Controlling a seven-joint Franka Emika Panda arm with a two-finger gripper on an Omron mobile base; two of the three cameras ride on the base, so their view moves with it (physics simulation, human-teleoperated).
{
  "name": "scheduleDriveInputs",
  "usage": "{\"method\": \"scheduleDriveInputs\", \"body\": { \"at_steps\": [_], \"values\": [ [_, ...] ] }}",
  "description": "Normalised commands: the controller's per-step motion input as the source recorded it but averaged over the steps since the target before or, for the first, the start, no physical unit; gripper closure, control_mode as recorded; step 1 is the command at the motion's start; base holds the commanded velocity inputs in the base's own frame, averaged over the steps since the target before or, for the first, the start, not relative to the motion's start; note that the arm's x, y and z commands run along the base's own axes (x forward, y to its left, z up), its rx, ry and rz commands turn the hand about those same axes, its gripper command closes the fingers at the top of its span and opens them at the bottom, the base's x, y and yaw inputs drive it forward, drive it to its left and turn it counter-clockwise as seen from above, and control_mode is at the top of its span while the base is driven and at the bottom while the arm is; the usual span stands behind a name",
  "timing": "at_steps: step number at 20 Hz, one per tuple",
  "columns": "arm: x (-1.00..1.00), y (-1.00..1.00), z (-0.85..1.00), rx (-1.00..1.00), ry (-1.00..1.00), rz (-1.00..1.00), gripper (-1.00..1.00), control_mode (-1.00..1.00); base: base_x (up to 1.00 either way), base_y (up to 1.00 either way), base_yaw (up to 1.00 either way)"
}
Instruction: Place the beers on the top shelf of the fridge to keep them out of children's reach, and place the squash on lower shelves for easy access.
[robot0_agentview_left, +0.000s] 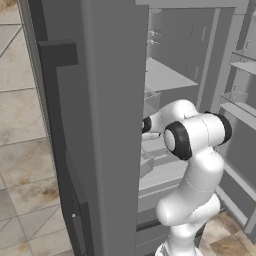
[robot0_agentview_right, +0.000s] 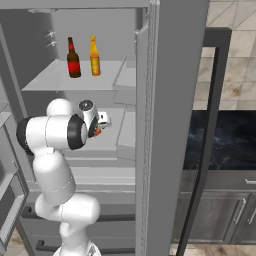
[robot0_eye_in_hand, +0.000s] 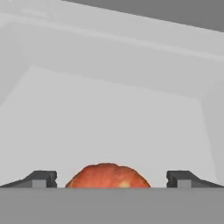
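Observation:
Both beers stand upright on the top shelf (robot0_agentview_right: 50, 81) of the open fridge (robot0_agentview_right: 170, 125): a dark brown bottle (robot0_agentview_right: 73, 59) with a red label and an amber one (robot0_agentview_right: 94, 56) beside it. My arm reaches into the fridge one level below them. In the hand view the orange-red squash (robot0_eye_in_hand: 108, 176) sits low between the fingertips of my gripper (robot0_eye_in_hand: 111, 178), on a pale lower shelf (robot0_eye_in_hand: 109, 118). The gripper is open, and a gap shows on each side of the squash. From the right base view, a sliver of the squash (robot0_agentview_right: 98, 131) peeks out beside the gripper (robot0_agentview_right: 103, 120).
The fridge's left door (robot0_agentview_left: 100, 140) stands open close beside my arm. The right door (robot0_agentview_right: 172, 150) with its dark bar handle (robot0_agentview_right: 207, 140) is also open. Narrow door racks (robot0_agentview_left: 240, 107) line the far side. Drawer fronts (robot0_agentview_right: 105, 177) lie below the shelves. A dark counter and cabinets (robot0_agentview_right: 225, 150) stand to the right.

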Motion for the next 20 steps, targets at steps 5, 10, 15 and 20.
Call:
{"method": "scheduleDriveInputs", "body": {
  "at_steps": [5, 10, 15, 20],
  "values": [
    [-0.73, -0.21, 0.0, 0.07, 0.04, -0.03, -1.0, -1.0, 0.0, 0.0, 0.0],
    [-0.94, -0.24, 0.07, 0.08, 0.01, -0.05, -1.0, -1.0, 0.0, 0.0, 0.0],
    [-0.97, -0.11, 0.27, 0.07, 0.0, -0.03, -1.0, -1.0, 0.0, 0.0, 0.0],
    [-0.97, -0.07, 0.55, 0.04, 0.0, -0.02, -1.0, -1.0, 0.0, 0.0, 0.0]
  ]
}}
